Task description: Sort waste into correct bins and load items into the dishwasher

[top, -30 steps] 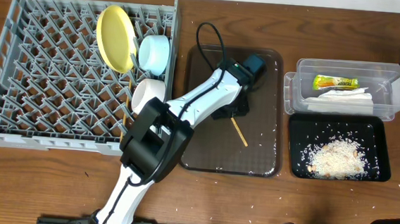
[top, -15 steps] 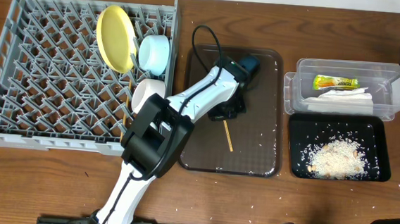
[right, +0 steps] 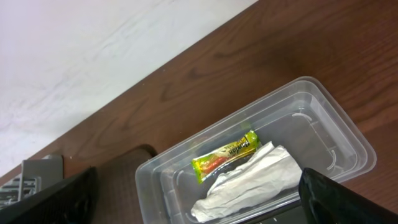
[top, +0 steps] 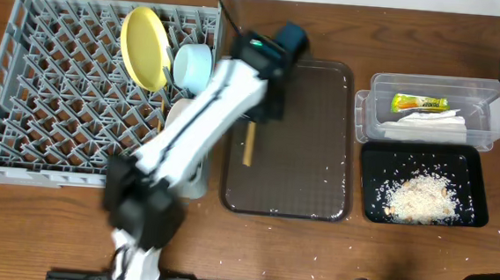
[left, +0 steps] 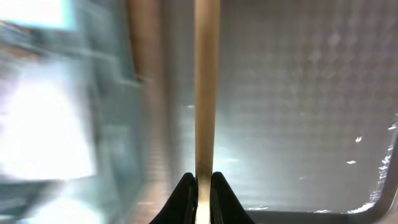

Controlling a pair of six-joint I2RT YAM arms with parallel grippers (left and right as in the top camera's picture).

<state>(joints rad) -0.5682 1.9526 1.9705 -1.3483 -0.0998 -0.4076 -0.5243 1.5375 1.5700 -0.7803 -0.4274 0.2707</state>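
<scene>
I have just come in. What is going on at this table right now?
The left pincer is shut on a wooden chopstick, holding it over the left part of the brown tray, beside the dish rack. The rack already holds the yellow plate, the blue bowl and a white bowl. The wrapper and napkin lie in the clear tub, and the food scraps in the black tray.

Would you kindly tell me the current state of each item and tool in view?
Left tool: shut on the chopstick, held over the brown tray.
Right tool: open, empty.
Plate: upright in the rack.
Blue bowl: on edge in the rack.
White bowl: in the rack, partly hidden by the arm.
Wrapper: lying in the tub.
Napkin: crumpled in the tub.
Scraps: piled in the black tray.
</scene>
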